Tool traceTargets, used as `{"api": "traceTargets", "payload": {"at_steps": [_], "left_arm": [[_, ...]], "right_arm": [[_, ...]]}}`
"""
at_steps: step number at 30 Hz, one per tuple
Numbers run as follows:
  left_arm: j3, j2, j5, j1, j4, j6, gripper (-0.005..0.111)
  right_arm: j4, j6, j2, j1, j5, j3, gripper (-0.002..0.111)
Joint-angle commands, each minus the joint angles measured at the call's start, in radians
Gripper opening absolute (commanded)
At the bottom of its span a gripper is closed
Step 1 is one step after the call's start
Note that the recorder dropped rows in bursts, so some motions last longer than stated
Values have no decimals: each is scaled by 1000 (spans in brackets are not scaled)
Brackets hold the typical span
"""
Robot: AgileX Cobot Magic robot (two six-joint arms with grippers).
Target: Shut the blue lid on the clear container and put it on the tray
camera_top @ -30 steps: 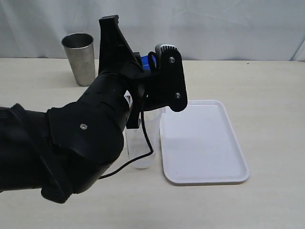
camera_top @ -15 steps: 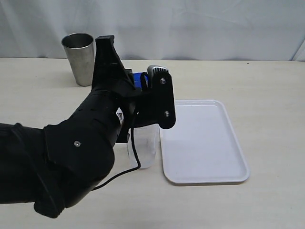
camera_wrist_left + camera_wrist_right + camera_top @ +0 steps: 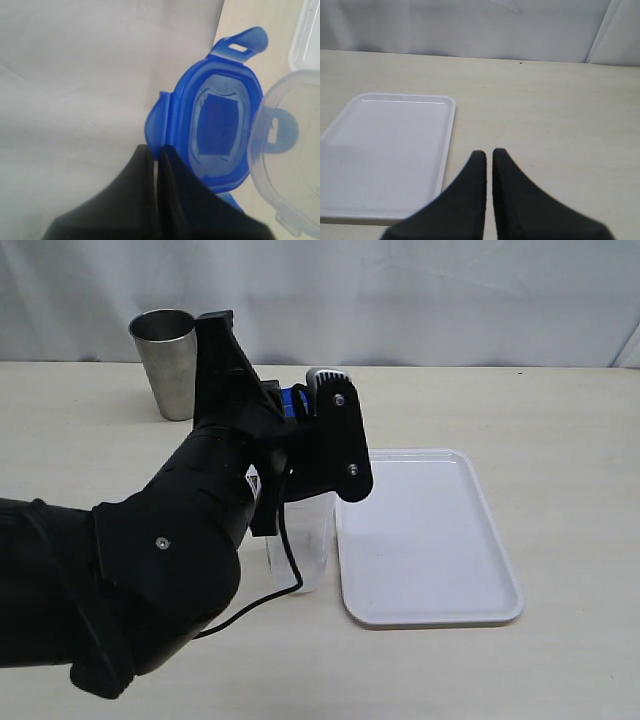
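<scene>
My left gripper (image 3: 157,149) is shut on a side flap of the blue lid (image 3: 220,125), whose underside faces the wrist camera. The lid hangs next to the open rim of the clear container (image 3: 292,150) and partly overlaps it. In the exterior view the lid (image 3: 295,400) shows as a small blue patch behind the black left arm, above the clear container (image 3: 305,545). The container stands upright on the table just left of the white tray (image 3: 430,540). My right gripper (image 3: 489,151) is shut on nothing, well above the table beside the tray (image 3: 385,150).
A grey steel cup (image 3: 168,360) stands upright at the back left of the table. The bulky left arm (image 3: 170,550) covers much of the table's left front. A pale curtain hangs behind the table.
The left gripper has carried the blue lid down and to the left, closer over the container's mouth. The container, tray and cup have not moved.
</scene>
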Motion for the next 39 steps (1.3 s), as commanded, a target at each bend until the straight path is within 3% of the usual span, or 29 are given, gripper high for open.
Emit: {"api": "traceTargets", "payload": {"at_steps": [1, 10, 30, 39], "left_arm": [[3, -6, 8, -2, 12, -28, 0], [3, -6, 19, -2, 12, -5, 0], [3, -6, -15, 102, 12, -95, 0], [-17, -6, 13, 102, 12, -85, 0]], "right_arm": [[2, 3, -5, -8, -4, 3, 5], [2, 3, -5, -8, -4, 3, 5], [2, 3, -5, -8, -4, 3, 5], [2, 3, -5, -8, -4, 3, 5]]}}
